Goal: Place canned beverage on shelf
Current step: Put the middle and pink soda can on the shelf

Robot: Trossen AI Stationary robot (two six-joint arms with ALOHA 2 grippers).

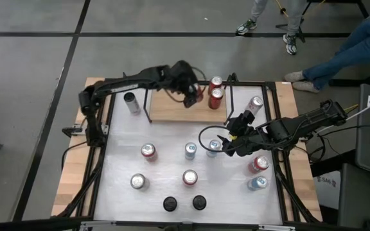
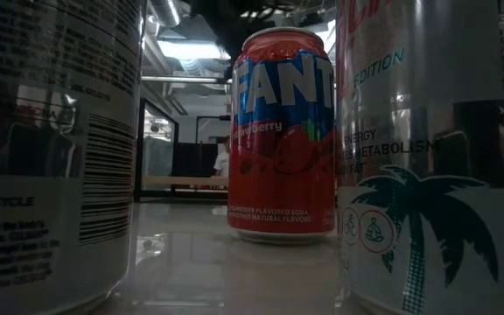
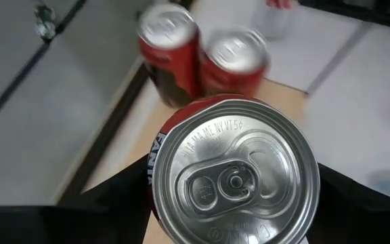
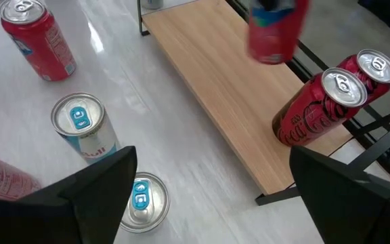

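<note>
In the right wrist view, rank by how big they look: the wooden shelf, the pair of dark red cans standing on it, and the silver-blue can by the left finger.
1. The shelf, largest by far.
2. The two dark red cans, which look alike.
3. The silver-blue can, unsure, since it sits nearer the camera.

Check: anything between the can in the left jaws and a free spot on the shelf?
Nothing visible. The left gripper holds the red can above the shelf; the two red cans stand toward its right end, bare board beside them.
</note>
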